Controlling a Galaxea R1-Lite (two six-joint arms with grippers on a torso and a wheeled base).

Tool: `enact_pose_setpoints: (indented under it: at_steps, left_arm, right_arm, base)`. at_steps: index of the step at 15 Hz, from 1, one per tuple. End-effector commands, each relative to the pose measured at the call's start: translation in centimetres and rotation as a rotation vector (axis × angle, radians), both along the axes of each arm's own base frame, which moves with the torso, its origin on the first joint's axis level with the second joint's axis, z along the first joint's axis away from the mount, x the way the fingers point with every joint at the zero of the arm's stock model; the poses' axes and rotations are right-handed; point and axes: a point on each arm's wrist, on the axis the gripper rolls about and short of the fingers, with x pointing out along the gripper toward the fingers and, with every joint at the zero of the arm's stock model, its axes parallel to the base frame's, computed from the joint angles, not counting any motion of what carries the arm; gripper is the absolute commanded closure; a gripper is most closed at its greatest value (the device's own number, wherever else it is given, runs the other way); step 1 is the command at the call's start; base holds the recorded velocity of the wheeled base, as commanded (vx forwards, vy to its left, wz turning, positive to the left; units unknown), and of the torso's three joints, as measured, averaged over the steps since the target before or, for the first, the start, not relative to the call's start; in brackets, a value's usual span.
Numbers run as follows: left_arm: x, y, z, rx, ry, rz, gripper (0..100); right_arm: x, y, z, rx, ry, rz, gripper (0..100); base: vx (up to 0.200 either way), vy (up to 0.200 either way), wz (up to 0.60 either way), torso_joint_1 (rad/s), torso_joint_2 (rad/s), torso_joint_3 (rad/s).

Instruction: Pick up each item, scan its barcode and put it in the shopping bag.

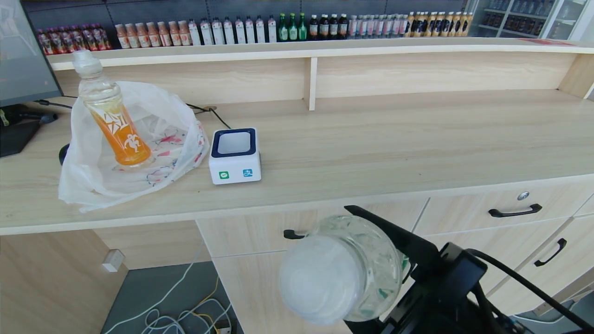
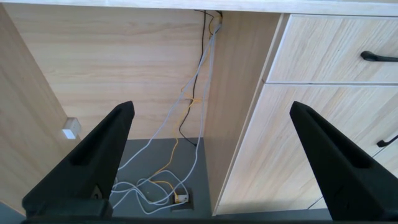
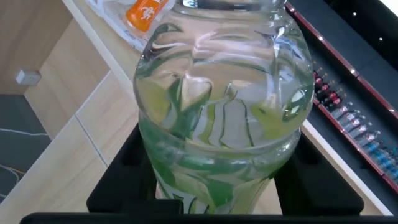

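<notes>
My right gripper (image 1: pixel 394 260) is shut on a clear bottle with a green label (image 1: pixel 343 269), held below the counter's front edge with its white cap toward the head camera. In the right wrist view the same clear bottle (image 3: pixel 224 106) sits between the dark fingers (image 3: pixel 118 180). An orange drink bottle (image 1: pixel 113 116) stands upright inside the white shopping bag (image 1: pixel 176 139) on the counter's left. The white barcode scanner (image 1: pixel 234 155) sits just right of the bag. My left gripper (image 2: pixel 208 162) hangs open below the counter, facing the cabinet front, with nothing between its fingers.
The wooden counter (image 1: pixel 371 148) stretches right of the scanner. A monitor (image 1: pixel 23 55) stands at the far left. A raised shelf (image 1: pixel 325 46) behind carries a row of several bottles. Drawers with black handles (image 1: pixel 515 212) lie under the counter; cables (image 2: pixel 161 180) trail on the floor.
</notes>
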Motion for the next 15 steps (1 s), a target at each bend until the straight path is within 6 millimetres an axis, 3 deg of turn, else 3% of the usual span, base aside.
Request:
enact_pose_setpoints:
  at_steps: [1, 7, 15]
  left_arm:
    - [0.0, 0.0, 0.0, 0.000, -0.001, 0.000, 0]
    - [0.0, 0.0, 0.0, 0.000, -0.001, 0.000, 0]
    - [0.0, 0.0, 0.0, 0.000, -0.001, 0.000, 0]
  right_arm:
    - [0.1, 1.2, -1.7, -0.071, 0.012, 0.019, 100]
    - [0.4, 0.5, -0.8, -0.140, -0.149, 0.062, 100]
    - [-0.2, 1.0, 0.7, -0.145, -0.302, 0.141, 100]
  base:
    - [0.000, 0.000, 0.00, 0.000, 0.00, 0.000]
    - [0.000, 0.000, 0.00, 0.000, 0.00, 0.000]
    - [0.000, 0.000, 0.00, 0.000, 0.00, 0.000]
